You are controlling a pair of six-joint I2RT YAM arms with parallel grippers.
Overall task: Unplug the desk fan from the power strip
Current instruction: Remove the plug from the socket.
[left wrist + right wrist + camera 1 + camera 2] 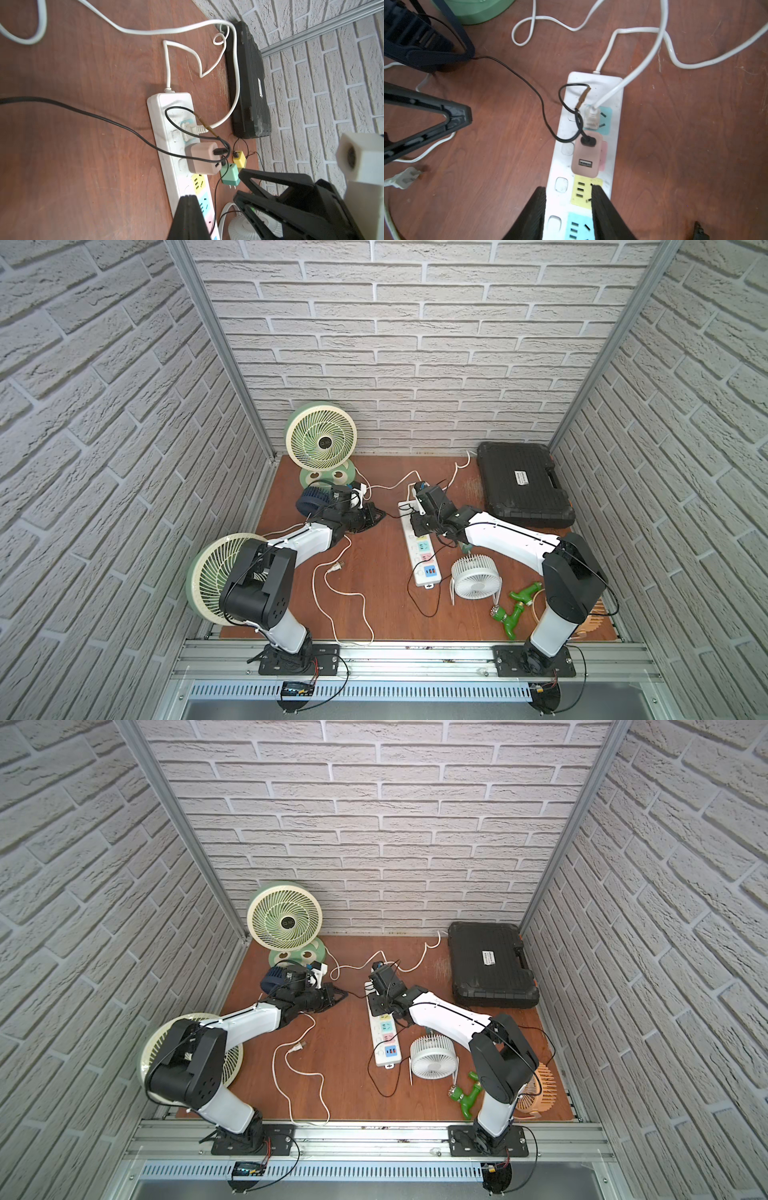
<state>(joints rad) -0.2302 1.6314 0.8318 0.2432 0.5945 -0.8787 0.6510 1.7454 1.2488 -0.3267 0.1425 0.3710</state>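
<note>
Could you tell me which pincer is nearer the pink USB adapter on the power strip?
Right. The right pincer hangs over the power strip next to the pink USB adapter; the left pincer is apart, off the strip.

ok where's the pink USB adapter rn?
Right wrist view: the pink USB adapter is plugged into the power strip, between the white plug and the yellow socket, just beyond the right gripper.
</note>
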